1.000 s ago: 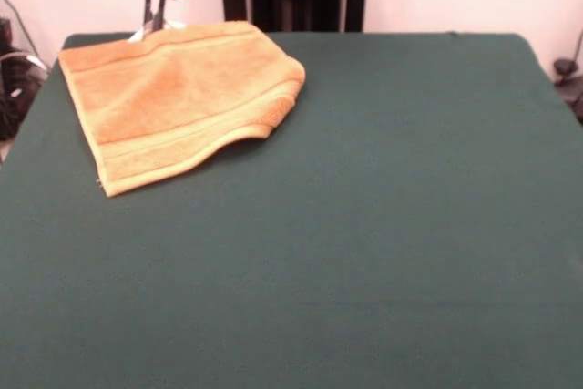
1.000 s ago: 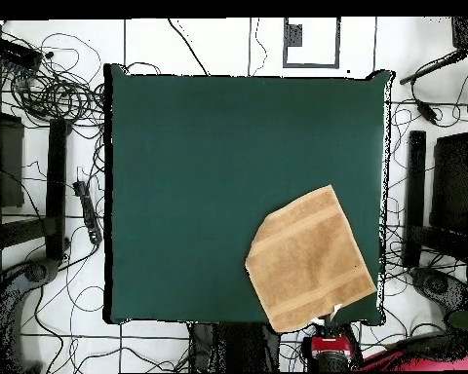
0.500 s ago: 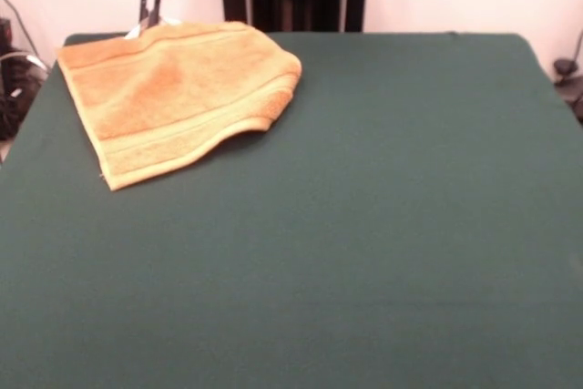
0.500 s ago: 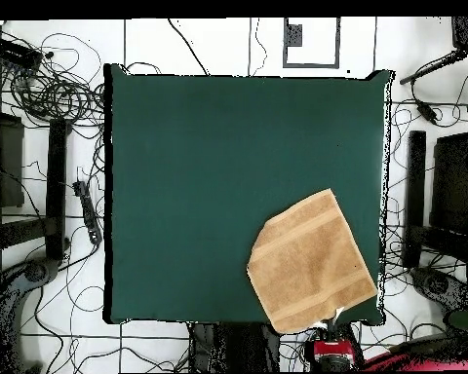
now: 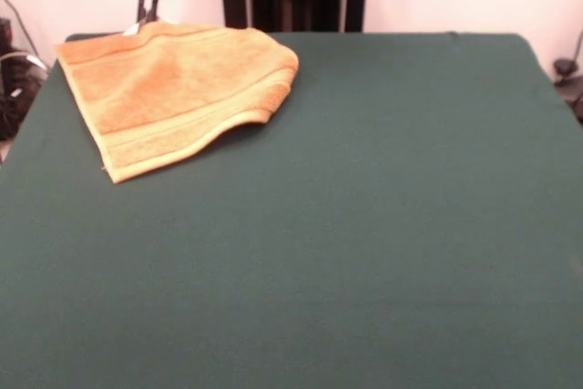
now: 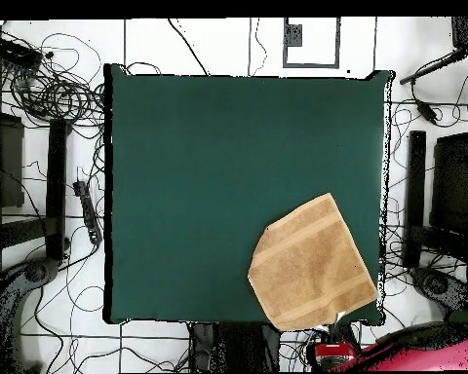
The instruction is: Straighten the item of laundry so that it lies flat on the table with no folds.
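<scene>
Orange-tan towel (image 5: 178, 93) on green tabletop (image 5: 364, 225), bunched against the tabletop's far edge, close to one far corner, with most of the tabletop bare. Seen from overhead: towel (image 6: 311, 263) as a skewed four-sided patch, one corner cut off along a diagonal line, presumably turned under. Seen from the front: rounded, doubled edge on the side of the towel away from the nearby corner, the hem next to it lifted clear of the tabletop; woven bands running parallel to the near hem.

Gripper (image 5: 148, 6) under a red housing, just behind the towel's far edge, beyond the tabletop's rim; in the overhead view the red housing (image 6: 333, 351) visible, just off the tabletop, and the white fingertips at the towel's edge. Fingers reaching down to the lifted far edge of the towel and clamped on the cloth.

Step in hand, by judgement: drawing the far edge outward to pull out the tuck. Task judged incomplete, the folded corner remaining.

For good execution: pull kept low and level with the tabletop, directed away from the folded corner so the doubled layer slides open rather than dragging the whole towel; slow travel, since the towel already lies at the tabletop's edge and may slide off; release only with the cloth resting flat, then a fresh grasp at the tucked corner itself.
</scene>
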`<state>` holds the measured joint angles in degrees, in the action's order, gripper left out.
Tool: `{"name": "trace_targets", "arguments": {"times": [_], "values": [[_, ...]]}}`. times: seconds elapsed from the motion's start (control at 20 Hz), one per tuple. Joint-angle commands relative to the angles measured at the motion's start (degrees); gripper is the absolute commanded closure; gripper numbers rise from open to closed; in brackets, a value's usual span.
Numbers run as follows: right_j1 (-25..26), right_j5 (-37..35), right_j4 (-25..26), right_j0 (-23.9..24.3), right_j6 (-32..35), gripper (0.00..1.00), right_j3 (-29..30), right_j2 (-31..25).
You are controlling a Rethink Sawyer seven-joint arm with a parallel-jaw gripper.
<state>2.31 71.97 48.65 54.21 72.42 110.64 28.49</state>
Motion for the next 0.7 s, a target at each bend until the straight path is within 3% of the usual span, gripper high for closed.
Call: {"name": "trace_targets", "arguments": {"times": [0.05,0.7], "values": [[4.36,-11.34,-0.61,-5.21,8.41,1.00,2.41,-2.99],[3.81,-11.04,-2.34,-7.68,9.06,1.00,3.54,-2.32]]}}
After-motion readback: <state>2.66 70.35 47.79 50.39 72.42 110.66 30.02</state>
